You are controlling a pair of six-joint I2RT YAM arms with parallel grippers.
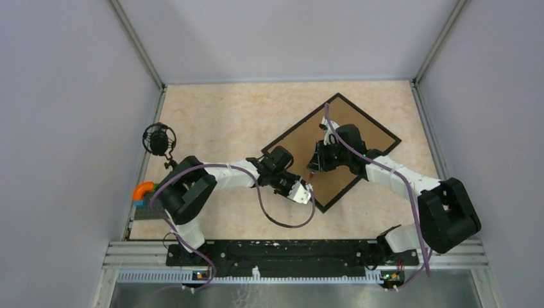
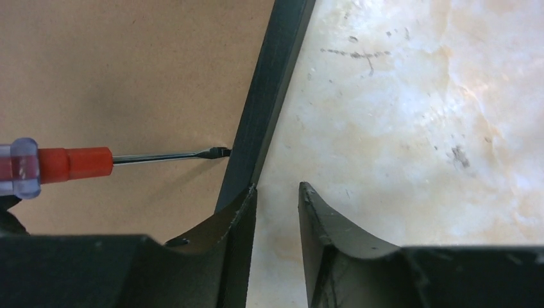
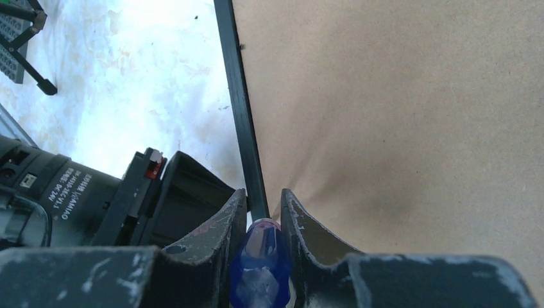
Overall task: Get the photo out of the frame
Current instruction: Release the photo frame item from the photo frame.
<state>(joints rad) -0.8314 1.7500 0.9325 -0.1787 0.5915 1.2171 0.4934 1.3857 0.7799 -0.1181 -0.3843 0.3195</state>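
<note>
Top view: the frame [image 1: 365, 125] is laid on the table [image 1: 218, 122] with its brown back upward, turned cornerwise like a diamond. The left gripper [image 1: 301, 192] is set at its near left edge. The right gripper [image 1: 319, 163] is held over the brown back.

Left wrist view: the left gripper's jaws are seen apart with nothing between them, one finger over the frame's black edge and the other over bare table. The flat tip of a screwdriver [image 2: 77, 162] is placed where the brown back meets the black edge.

Right wrist view: the screwdriver's clear blue handle is clamped between the right gripper's fingers, just beside the black edge.
</note>
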